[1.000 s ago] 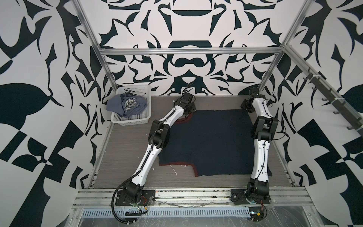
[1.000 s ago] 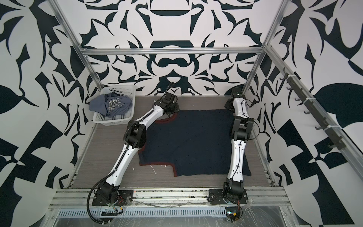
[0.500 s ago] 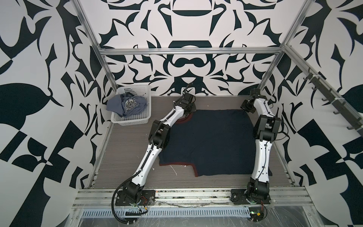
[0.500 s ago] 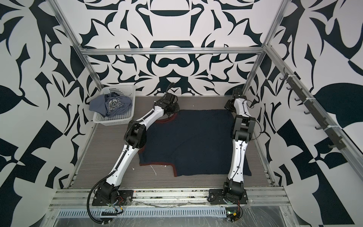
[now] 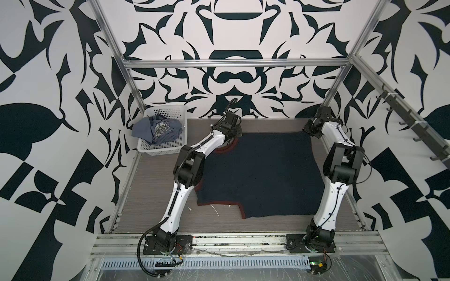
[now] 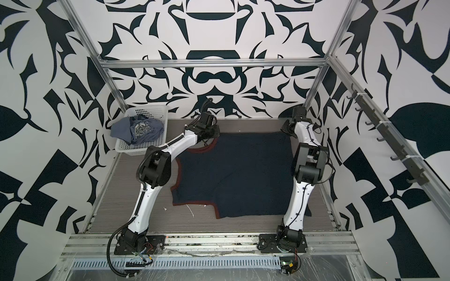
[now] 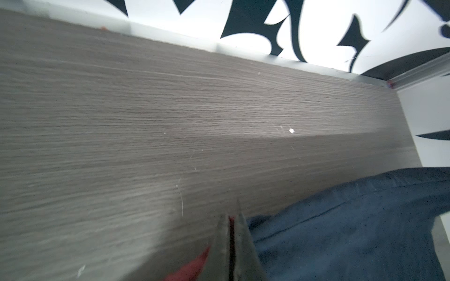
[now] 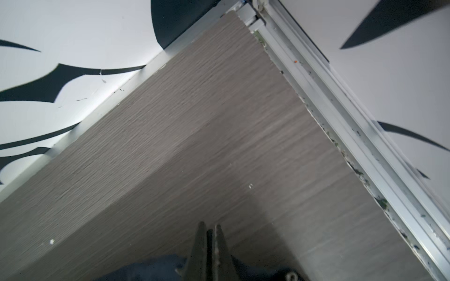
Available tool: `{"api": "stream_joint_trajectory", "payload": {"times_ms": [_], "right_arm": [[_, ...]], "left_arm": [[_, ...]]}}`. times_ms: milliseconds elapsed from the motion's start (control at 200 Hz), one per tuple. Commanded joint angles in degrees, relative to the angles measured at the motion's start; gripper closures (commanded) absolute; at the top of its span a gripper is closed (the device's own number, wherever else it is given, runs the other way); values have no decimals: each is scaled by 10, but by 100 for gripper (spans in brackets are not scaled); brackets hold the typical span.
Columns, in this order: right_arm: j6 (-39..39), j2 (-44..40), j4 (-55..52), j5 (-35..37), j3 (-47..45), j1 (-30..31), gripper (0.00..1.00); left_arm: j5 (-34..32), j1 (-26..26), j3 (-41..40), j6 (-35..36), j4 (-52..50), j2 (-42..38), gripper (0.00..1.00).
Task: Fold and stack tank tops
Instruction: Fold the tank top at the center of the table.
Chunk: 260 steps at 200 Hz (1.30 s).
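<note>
The dark navy tank top [image 5: 260, 175] [image 6: 236, 170] with maroon trim lies spread on the table with its far edge lifted in both top views. At its far left corner my left gripper [image 5: 236, 133] [image 7: 231, 219] is shut on the maroon-trimmed underarm, and a sliver of red trim shows between the jaws. My right gripper [image 5: 308, 128] [image 8: 209, 227] is shut on the far right corner, with navy cloth [image 8: 151, 267] bunched on both sides of the fingers. The slate grey-blue tank top [image 5: 158, 130] [image 6: 137, 130] lies crumpled in the basket.
The white perforated basket [image 5: 160, 149] [image 6: 140, 149] stands at the far left corner of the grey wood-grain table [image 5: 155, 194]. Metal frame rails [image 8: 341, 116] run along the table's sides and back. A few white threads [image 5: 215, 211] lie by the top's near edge.
Both grippers have closed on the far corners of the navy tank top. The arms have drawn up, elbows outward, and the cloth's far edge is lifted off the table.
</note>
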Motion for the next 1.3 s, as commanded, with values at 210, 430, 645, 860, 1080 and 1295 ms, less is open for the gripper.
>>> {"api": "stream_joint_trajectory", "payload": {"times_ms": [210, 430, 645, 860, 1080, 1295], "right_arm": [[32, -123, 88, -39, -156, -24, 100], [63, -196, 134, -65, -270, -52, 100], [89, -269, 139, -62, -364, -55, 100], [119, -305, 129, -22, -436, -56, 100], [147, -310, 116, 15, -465, -67, 98], [153, -312, 96, 23, -448, -91, 79]], "left_arm": [[-47, -50, -167, 22, 83, -119, 94], [-80, -88, -275, 21, 108, -196, 94], [-96, -115, -360, 2, 129, -246, 94], [-110, -139, -430, -32, 147, -268, 94], [-123, -144, -459, -71, 125, -273, 80], [-147, -141, -444, -72, 97, -286, 61]]}}
